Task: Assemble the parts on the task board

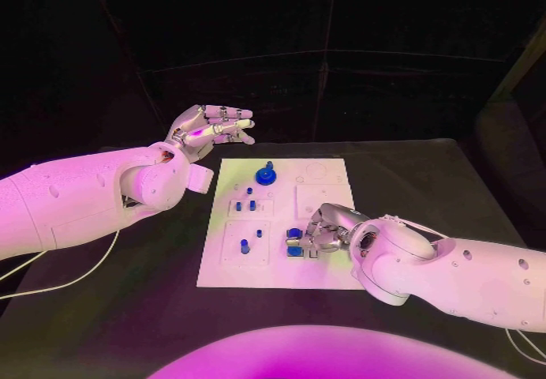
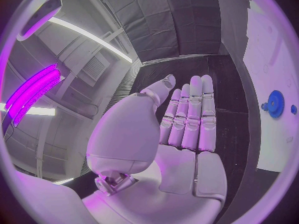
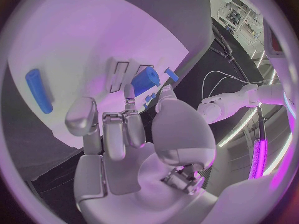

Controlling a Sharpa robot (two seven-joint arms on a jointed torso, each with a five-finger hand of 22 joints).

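A robot works at the white task board [image 1: 324, 272] laid on a black surface [image 1: 432, 181], with the assembly only part done: several small blue parts stand or lie in the board's recesses, among them a blue gear [image 1: 267, 174] near the board's far edge and a row of small pegs [image 1: 244, 206] toward its left side.

The right robot hand [image 1: 329, 227] hangs low over the near right part of the board, its fingers curled down toward a blue cylinder [image 1: 295, 234]. From the wrist camera the fingers [image 3: 117, 134] are bent over the cylinder [image 3: 145, 78] with a gap visible between them and the part, so whether anything is pinched cannot be told; it looks more like a reach than a hold. A longer blue rod [image 3: 39, 90] lies apart from the cylinder on the board.

The step in hand appears to be picking up or seating the cylinder. The next move would call for the fingers to close squarely on that part without nudging it out of place, then to line it up with its seat on the board.

The left robot hand [image 1: 211, 128] is raised beyond the board's far left corner, well clear of it, fingers straight and together, palm bare, holding nothing. The gear [image 2: 274, 103] sits off to its side on the board.
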